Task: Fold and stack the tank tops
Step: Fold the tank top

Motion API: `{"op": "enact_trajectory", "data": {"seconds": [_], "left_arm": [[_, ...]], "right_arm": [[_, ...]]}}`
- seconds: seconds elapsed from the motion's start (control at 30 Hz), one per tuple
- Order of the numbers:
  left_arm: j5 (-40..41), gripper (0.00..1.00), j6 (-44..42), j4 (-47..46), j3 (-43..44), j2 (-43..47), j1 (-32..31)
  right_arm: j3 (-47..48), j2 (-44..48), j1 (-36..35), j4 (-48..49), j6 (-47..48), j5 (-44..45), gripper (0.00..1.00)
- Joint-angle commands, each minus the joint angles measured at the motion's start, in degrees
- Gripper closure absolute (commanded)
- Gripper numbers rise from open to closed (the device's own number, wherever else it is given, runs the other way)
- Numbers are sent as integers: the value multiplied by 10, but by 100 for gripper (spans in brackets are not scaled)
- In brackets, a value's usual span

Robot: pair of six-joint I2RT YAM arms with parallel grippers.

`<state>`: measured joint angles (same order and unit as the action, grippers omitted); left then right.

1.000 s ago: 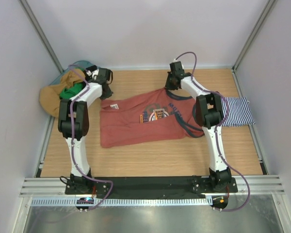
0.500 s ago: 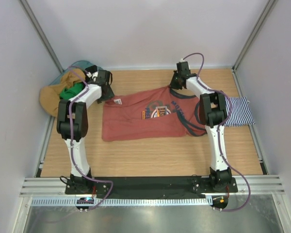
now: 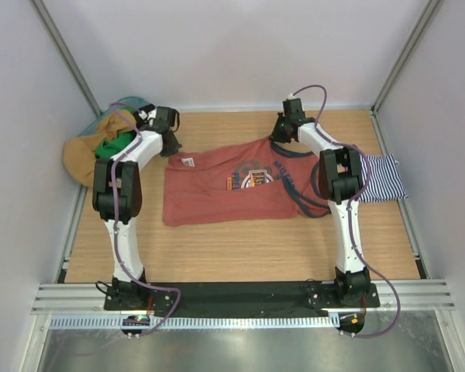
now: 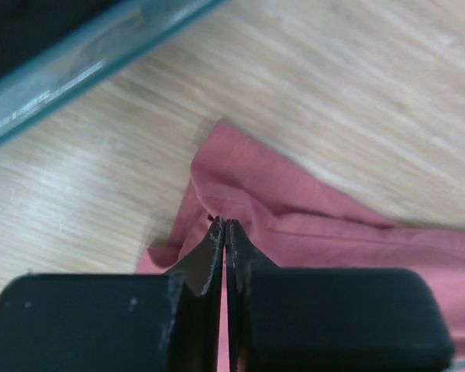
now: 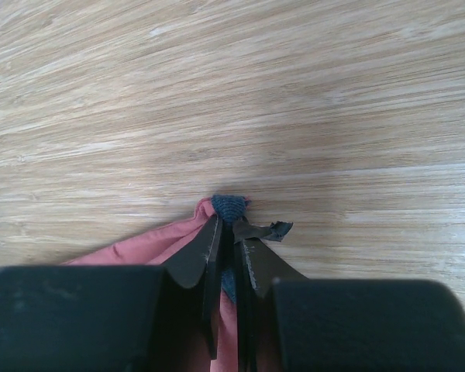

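The rust-red tank top [image 3: 225, 194] with navy trim and a round chest graphic lies spread on the wooden table [image 3: 240, 256], between both arms. My left gripper [image 3: 170, 143] is shut just above its far left corner [image 4: 240, 194]. My right gripper [image 3: 277, 133] is shut on its navy-trimmed far right corner [image 5: 229, 206], low over the wood. The navy-and-white striped tank top [image 3: 380, 180] lies bunched at the right edge, partly behind my right arm.
A heap of mustard, green and teal cloth [image 3: 101, 147] sits at the far left, beside my left gripper. A teal rim [image 4: 93, 46] shows in the left wrist view. White walls and metal rails close in the table.
Both grippers have moved only slightly, and the red tank top has shifted a little toward the far side and right. Over the last half second my left gripper has shut, while the right has kept still.
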<state>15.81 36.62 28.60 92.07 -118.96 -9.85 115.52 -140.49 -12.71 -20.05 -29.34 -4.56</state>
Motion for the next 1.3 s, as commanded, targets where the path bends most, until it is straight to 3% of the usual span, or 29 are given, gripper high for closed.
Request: {"op": "enact_trajectory", "data": {"seconds": [0.0, 0.3, 0.7, 0.77, 0.8, 0.87, 0.93, 1.13, 1.27], "left_arm": [[3, 100, 18, -8, 42, -17, 12], [-103, 100, 114, -37, 101, -67, 69], [-156, 99, 132, -37, 202, -135, 84], [-196, 87, 131, -39, 218, -148, 84], [-204, 67, 130, -40, 224, -150, 85], [-210, 51, 122, -51, 215, -141, 83], [-212, 46, 112, -51, 211, -137, 78], [-163, 48, 72, -29, 174, -102, 51], [-98, 62, 45, -23, 163, -94, 33]], "right_arm": [[1, 40, 3, 28, -6, -5, 85], [-14, 38, 16, 59, -28, -17, 86], [-29, 36, 44, 120, -78, -50, 87], [-29, 34, 44, 131, -83, -60, 86], [-29, 33, 44, 132, -83, -63, 86], [-30, 34, 43, 131, -84, -63, 86], [-32, 36, 44, 130, -83, -61, 86], [-31, 37, 45, 131, -81, -64, 85], [-30, 36, 46, 131, -82, -66, 85]]}}
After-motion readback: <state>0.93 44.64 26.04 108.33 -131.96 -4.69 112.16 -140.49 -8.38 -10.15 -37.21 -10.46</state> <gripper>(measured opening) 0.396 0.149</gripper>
